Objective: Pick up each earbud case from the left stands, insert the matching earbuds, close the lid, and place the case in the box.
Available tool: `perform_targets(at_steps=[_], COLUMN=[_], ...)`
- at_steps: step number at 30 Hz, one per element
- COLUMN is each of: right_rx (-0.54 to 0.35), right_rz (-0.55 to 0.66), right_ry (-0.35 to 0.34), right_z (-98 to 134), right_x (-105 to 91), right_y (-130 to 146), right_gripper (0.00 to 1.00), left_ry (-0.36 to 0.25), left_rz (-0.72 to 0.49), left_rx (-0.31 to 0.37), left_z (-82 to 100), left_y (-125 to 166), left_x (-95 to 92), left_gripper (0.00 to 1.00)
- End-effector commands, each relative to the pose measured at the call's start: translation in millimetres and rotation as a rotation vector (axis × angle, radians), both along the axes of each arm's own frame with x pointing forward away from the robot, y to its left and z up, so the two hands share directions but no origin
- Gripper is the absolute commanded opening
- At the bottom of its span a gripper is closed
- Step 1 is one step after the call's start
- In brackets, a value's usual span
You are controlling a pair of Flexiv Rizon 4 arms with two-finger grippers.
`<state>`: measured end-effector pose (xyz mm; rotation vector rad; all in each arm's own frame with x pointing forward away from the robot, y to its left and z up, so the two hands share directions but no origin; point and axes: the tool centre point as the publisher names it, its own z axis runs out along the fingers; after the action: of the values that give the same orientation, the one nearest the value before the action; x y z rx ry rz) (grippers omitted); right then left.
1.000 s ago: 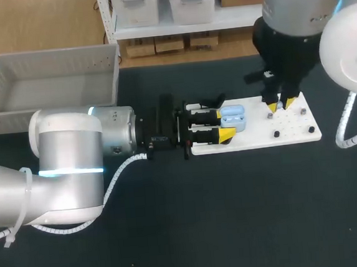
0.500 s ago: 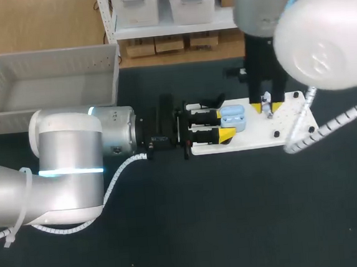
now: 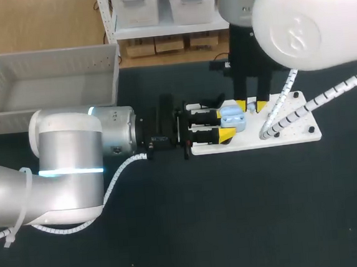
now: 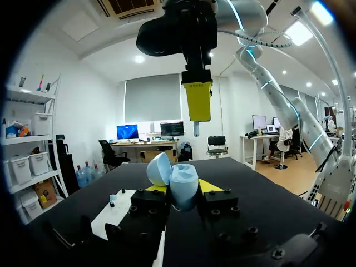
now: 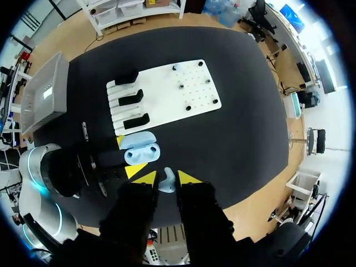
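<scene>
The left gripper lies low over the black table at the left end of the white board. Its jaws are closed on the 2 sides of a light blue earbud case. In the left wrist view the earbud case sits upright between the yellow tips with its lid swung open.

The right gripper hangs higher than the case and to its right, pointing straight down. Its jaws stand narrow, pinching 1 pale earbud between the yellow tips, with the stem poking below them. The earbud is higher than the open case and apart from it.

3 black stands sit in a row along the board's left end, just beside the case. The gray box stands at the table's far left corner, well apart from both grippers.
</scene>
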<state>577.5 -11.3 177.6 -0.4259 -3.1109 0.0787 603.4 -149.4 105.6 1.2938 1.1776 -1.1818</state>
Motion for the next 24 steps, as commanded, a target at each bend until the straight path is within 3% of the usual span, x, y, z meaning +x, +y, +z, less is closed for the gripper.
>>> perform_targets(at_steps=[1, 8, 12, 24], right_rx=[-0.001, -0.001, -0.012, -0.077], right_rz=[-0.001, -0.001, -0.011, -0.172], right_ry=[-0.001, -0.001, -0.011, -0.025], right_z=[0.0, 0.0, -3.2, -6.8], right_x=[0.1, 0.1, -3.0, 1.0], right_y=[0.1, 0.1, 15.5, 34.1], right_gripper=[0.0, 0.0, 0.0, 0.0], left_ry=[-0.003, -0.003, -0.003, -0.003], left_rz=[0.006, 0.006, 0.006, 0.006], left_rx=[-0.004, -0.004, -0.004, -0.004], left_z=[-1.1, -1.1, -1.1, -1.1], left_y=[-0.2, -0.2, -0.2, -0.2], left_x=[-1.2, -1.2, -1.2, -1.2], left_gripper=[0.0, 0.0, 0.0, 0.0])
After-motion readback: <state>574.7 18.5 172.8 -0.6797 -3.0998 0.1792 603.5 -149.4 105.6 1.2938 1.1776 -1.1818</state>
